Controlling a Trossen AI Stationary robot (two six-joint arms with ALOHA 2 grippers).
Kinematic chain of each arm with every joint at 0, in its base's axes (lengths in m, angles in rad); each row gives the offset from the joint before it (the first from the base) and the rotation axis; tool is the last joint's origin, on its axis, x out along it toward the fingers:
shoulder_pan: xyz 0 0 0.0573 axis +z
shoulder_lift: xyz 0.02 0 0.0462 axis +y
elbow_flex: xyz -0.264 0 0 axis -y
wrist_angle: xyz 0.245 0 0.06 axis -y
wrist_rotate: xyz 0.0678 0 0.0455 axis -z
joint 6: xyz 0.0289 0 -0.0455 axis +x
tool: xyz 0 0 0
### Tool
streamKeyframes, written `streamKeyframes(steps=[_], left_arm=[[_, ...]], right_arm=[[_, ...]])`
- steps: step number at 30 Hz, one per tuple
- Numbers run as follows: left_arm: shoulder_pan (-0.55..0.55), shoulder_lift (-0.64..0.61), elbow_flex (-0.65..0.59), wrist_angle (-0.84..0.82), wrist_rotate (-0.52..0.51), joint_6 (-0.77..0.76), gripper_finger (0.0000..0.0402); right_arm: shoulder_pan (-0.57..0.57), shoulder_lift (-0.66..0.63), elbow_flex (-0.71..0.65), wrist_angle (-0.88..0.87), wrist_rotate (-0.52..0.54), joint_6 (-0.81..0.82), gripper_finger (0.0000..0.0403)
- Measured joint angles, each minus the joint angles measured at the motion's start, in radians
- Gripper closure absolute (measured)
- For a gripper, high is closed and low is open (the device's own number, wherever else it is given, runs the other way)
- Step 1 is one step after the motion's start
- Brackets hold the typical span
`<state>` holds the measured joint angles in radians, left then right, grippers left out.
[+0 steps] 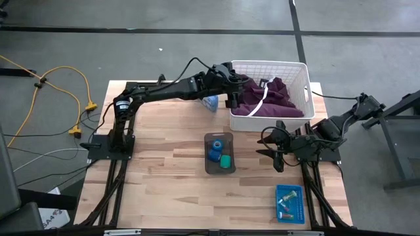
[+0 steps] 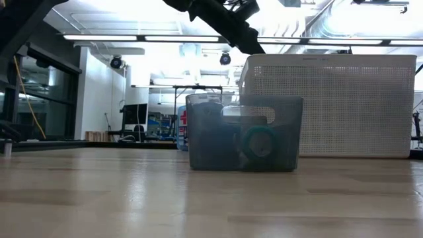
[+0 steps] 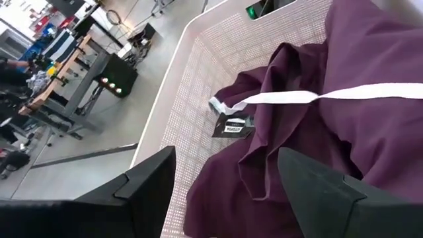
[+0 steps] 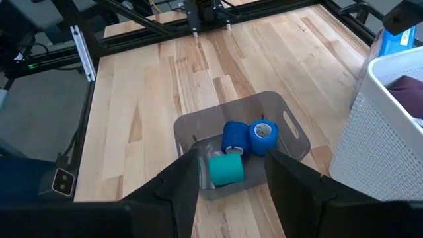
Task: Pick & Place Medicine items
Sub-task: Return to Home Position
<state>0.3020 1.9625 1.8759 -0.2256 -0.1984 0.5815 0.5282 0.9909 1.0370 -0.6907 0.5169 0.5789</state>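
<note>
High view: two blue rolls and a green roll sit packed together inside the smoky grey see-through plastic bin, right at the middle of the pale wooden bench. Over on the right, low in that picture, a small blue tray holds tiny pale and pinkish pieces. The right gripper hangs just right of the grey bin, facing it, jaws partly open with nothing between them. Beyond the bin stands the white perforated laundry basket, a maroon garment with white trim heaped inside. The left gripper reaches over the basket's left wall above that garment, jaws partly open, empty.
</note>
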Motion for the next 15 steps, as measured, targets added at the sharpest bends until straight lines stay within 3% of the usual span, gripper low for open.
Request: streamKeyframes(steps=[8, 11, 15], left_arm=[[-0.062, -0.077, -0.002, -0.13, -0.193, -0.011, 0.0144], [-0.081, -0.13, -0.002, -0.278, -0.192, -0.078, 0.0144], [-0.09, -0.218, -0.001, -0.488, -0.114, -0.182, 0.0144]], right_arm=[[0.0, 0.0, 0.0, 0.004, 0.0, 0.0, 0.0243], [0.0, 0.0, 0.0, 0.007, 0.0, 0.0, 0.0243], [0.0, 0.0, 0.0, 0.008, 0.0, 0.0, 0.0243]])
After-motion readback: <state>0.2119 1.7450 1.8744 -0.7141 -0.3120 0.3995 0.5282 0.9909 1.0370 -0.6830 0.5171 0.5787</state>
